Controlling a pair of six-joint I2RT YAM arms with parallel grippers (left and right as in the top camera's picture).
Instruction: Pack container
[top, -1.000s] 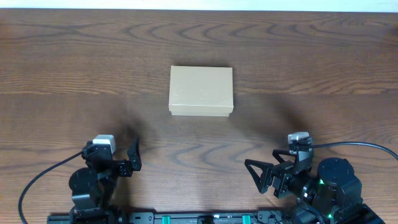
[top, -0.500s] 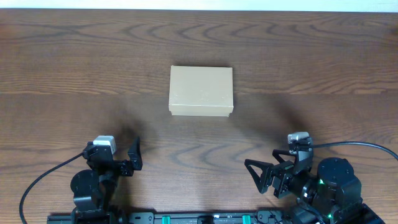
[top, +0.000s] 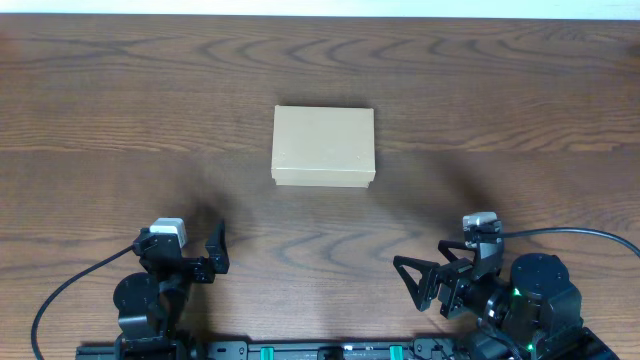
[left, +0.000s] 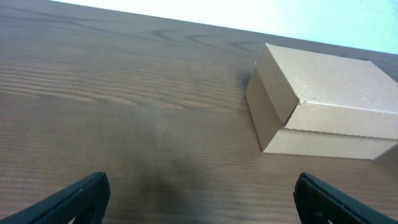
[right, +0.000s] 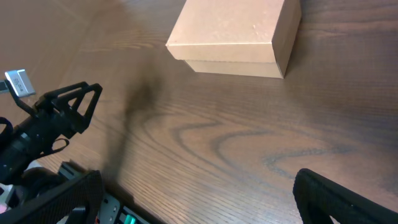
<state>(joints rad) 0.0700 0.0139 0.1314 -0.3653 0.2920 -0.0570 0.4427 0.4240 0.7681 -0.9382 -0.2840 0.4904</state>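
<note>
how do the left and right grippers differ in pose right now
The left gripper points straight out, leaving the container off to its right; the right gripper is angled inward, with the container nearly dead ahead. The right gripper's view catches the left arm; the left gripper's shows no arm. Both are open and empty.

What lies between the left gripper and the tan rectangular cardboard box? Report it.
Only bare dark wooden tabletop lies between the open left gripper and the closed tan rectangular cardboard box; the overhead and left wrist views show it.

Dark brown wood-grain table (top: 520, 90), swirling grain across its top, pale wall (left: 311, 18) beyond its far edge
</note>
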